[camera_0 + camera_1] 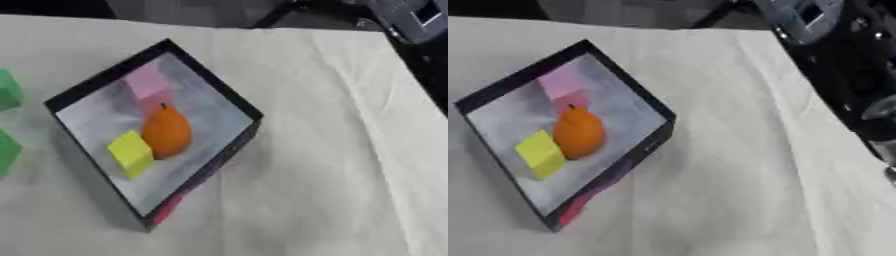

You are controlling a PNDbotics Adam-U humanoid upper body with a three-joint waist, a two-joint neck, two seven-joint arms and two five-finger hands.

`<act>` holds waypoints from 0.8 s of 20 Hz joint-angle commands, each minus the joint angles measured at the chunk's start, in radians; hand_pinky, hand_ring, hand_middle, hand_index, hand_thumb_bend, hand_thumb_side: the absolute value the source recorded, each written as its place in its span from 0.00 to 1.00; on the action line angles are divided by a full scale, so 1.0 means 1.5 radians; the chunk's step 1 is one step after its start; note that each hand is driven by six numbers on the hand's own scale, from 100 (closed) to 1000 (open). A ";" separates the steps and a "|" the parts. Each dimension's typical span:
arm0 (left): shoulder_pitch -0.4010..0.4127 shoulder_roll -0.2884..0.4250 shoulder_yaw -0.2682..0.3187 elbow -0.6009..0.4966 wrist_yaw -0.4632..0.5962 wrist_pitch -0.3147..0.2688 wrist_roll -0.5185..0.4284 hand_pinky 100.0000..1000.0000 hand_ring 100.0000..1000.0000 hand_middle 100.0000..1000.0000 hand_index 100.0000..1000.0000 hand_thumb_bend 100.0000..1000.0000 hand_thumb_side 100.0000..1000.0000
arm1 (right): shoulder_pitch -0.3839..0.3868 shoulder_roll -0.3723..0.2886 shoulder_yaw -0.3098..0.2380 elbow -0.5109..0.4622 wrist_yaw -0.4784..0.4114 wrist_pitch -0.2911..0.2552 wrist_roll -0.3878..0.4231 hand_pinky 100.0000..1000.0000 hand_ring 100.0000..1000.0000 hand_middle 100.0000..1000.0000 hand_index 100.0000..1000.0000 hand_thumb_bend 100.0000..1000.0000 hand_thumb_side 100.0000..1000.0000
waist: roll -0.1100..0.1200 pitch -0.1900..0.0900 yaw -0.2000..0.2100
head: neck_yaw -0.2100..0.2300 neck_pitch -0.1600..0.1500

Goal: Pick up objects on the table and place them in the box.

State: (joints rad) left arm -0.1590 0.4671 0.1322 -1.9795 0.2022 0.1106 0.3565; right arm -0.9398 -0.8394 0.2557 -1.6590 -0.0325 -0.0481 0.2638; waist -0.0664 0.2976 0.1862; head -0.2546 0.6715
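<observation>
A black-walled box (238, 102) is seen on the white cloth-covered table (332, 150), turned so that one corner points toward the far edge and another toward the near edge. Its inside is lined in pale grey-white. Three things are held in it: a pink block (146, 86) toward the far corner, an orange pear-shaped fruit (165, 131) with a short dark stem in the middle, and a yellow block (131, 153) toward the near left side. The fruit is seen touching or just beside the yellow block, and its stem end lies next to the pink block. A pink-red patch is noted on the outer wall near the box's near corner; whether it is print or a label cannot be told.

Outside the box, two green objects (7, 90) are cut off by the left edge of the left eye view, one above the other, well apart from the box's left corner; they are still on the table. The cloth to the right of the box carries only soft creases.

At the upper right a dark and grey machine part (833, 30) is seen beyond the table's edge. No hand can be made out with certainty, so neither hand's state can be told. No legible writing is found.
</observation>
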 commanded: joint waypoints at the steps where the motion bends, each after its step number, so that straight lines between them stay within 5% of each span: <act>1: 0.001 0.021 0.002 -0.014 0.004 -0.001 -0.004 0.83 0.72 0.77 0.81 0.04 0.81 | 0.049 -0.046 -0.066 -0.062 -0.080 0.022 -0.047 0.87 0.78 0.75 0.88 0.00 0.17 | 0.019 -0.029 -0.005 | 0.020 0.008; 4: 0.007 0.019 0.000 -0.014 0.004 -0.001 -0.006 0.84 0.72 0.77 0.81 0.04 0.81 | 0.130 -0.049 -0.119 -0.110 -0.122 0.035 -0.098 0.87 0.77 0.74 0.87 0.00 0.15 | 0.028 -0.034 -0.012 | 0.045 0.013; 9: 0.013 0.016 -0.001 -0.014 0.005 -0.003 -0.008 0.84 0.72 0.77 0.81 0.04 0.80 | 0.234 -0.027 -0.179 -0.152 -0.159 0.048 -0.178 0.87 0.75 0.72 0.86 0.00 0.37 | 0.044 -0.038 -0.016 | 0.071 0.019; 16: 0.021 0.013 -0.002 -0.014 0.006 -0.005 -0.009 0.84 0.72 0.77 0.81 0.04 0.80 | 0.344 0.018 -0.227 -0.181 -0.194 0.012 -0.235 0.87 0.74 0.72 0.86 0.00 0.47 | 0.057 -0.045 -0.009 | 0.098 0.043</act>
State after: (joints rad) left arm -0.1249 0.4662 0.1255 -1.9796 0.2059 0.1058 0.3445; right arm -0.4179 -0.8024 -0.0598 -1.9085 -0.3125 -0.0212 -0.0739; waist 0.0049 0.2646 0.1730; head -0.1164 0.7283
